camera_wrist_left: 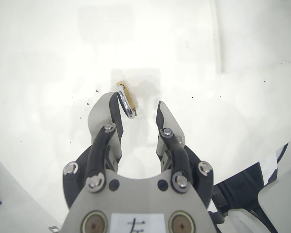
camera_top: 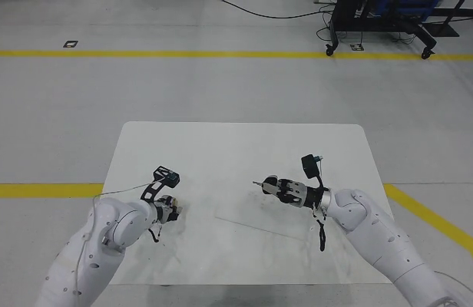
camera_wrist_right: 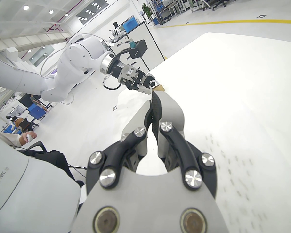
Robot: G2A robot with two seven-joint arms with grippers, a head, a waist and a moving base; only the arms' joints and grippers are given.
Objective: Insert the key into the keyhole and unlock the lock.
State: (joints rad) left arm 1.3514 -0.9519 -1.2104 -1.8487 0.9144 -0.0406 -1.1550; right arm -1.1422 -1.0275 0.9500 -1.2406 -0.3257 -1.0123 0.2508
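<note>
Top view: white rectangular table (camera_top: 221, 138). The left gripper (camera_top: 172, 208) is low over the near left part. The right gripper (camera_top: 266, 185) is near the centre, with a thin silver metal key (camera_top: 256, 184) poking from its tips.

Left wrist view: the left gripper (camera_wrist_left: 137, 99) is partly open, gripping nothing. A small brass padlock with a silver shackle (camera_wrist_left: 126, 98) is on the table, shackle against 1 finger pad (camera_wrist_left: 116, 115).

Right wrist view: the right gripper (camera_wrist_right: 155, 98) is pinched tight on the key (camera_wrist_right: 150, 93). The padlock (camera_wrist_right: 159, 87) sits just beyond, at the left gripper (camera_wrist_right: 151, 83).
</note>
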